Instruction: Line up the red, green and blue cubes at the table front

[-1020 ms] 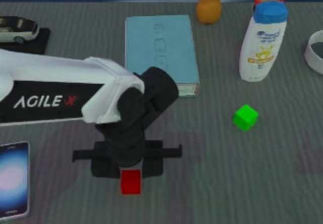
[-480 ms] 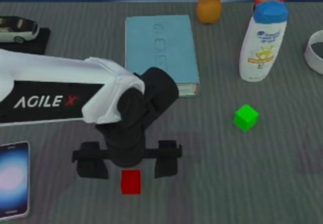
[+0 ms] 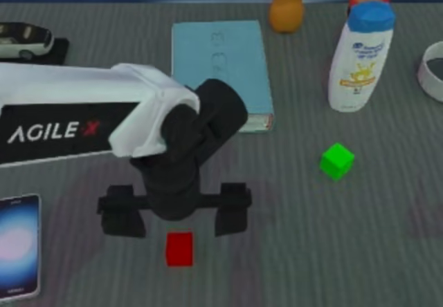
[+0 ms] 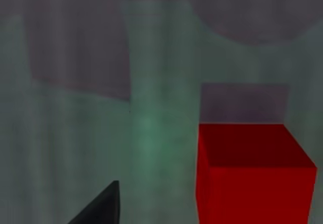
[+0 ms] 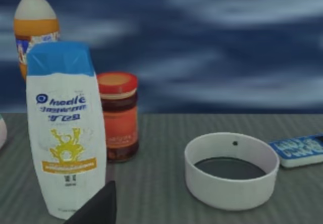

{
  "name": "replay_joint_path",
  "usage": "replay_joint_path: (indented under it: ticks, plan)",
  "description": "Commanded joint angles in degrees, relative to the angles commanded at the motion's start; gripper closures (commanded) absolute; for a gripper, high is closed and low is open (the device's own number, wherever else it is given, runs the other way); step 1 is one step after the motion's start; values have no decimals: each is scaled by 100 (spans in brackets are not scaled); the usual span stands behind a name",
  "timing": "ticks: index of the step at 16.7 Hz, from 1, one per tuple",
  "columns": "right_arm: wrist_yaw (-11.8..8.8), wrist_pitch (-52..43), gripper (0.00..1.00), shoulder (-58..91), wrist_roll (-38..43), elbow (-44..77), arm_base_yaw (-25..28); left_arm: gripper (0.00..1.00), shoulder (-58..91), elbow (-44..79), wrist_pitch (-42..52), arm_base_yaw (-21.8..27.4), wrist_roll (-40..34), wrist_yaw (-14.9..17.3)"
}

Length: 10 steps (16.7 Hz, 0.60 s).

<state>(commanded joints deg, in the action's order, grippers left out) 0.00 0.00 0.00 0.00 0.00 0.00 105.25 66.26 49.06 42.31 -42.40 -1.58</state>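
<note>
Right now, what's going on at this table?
The left gripper hangs open just behind the red cube, which sits free on the table near the front. The green cube lies untouched farther right. No blue cube shows in any view. The right arm is out of the top view.

Pale blue hardcover book lying flat; orange plastic bottle; white shampoo bottle with blue cap; red-lidded glass jar; white round bowl; smartphone; possibly a toy car.
</note>
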Motion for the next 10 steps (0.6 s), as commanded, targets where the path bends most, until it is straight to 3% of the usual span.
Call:
replay_joint_path:
  ticks: [5, 10]
  plan:
    - [0, 0, 0, 0, 0, 0, 0, 0, -425, 585, 1056, -57, -29, 3]
    - [0, 0, 0, 0, 0, 0, 0, 0, -448, 609, 1094, -36, -25, 2]
